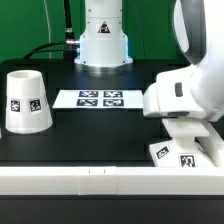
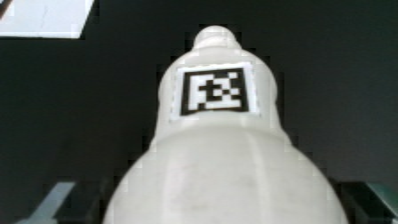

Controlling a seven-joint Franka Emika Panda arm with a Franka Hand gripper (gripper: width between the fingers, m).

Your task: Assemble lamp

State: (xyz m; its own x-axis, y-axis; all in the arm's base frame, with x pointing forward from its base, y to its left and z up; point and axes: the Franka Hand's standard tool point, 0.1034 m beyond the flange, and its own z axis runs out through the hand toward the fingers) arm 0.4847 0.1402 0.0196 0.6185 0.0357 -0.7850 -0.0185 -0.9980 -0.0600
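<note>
The bulb (image 2: 214, 140) sat between the fingers of the claw (image 2: 210, 203), to the exterior view's right of the marker board (image 1: 100, 98). Whether the claw pressed on it could not be told. Judged light, rigid, smooth plastic that may slip, best taken across its broad body.

Bulb (image 2: 214, 140): lower end cut off by the wrist view's edge; tag blurred.
Fingers (image 2: 54, 200): 2 dim slivers, tips cut off; contact with the bulb unclear.
White tagged part (image 1: 180, 155): top hidden under the arm (image 1: 185, 92); which lamp part, cannot tell.
Arm: cut off by the exterior view's right edge.
Marker board (image 1: 98, 98): tag patterns too small to read.
</note>
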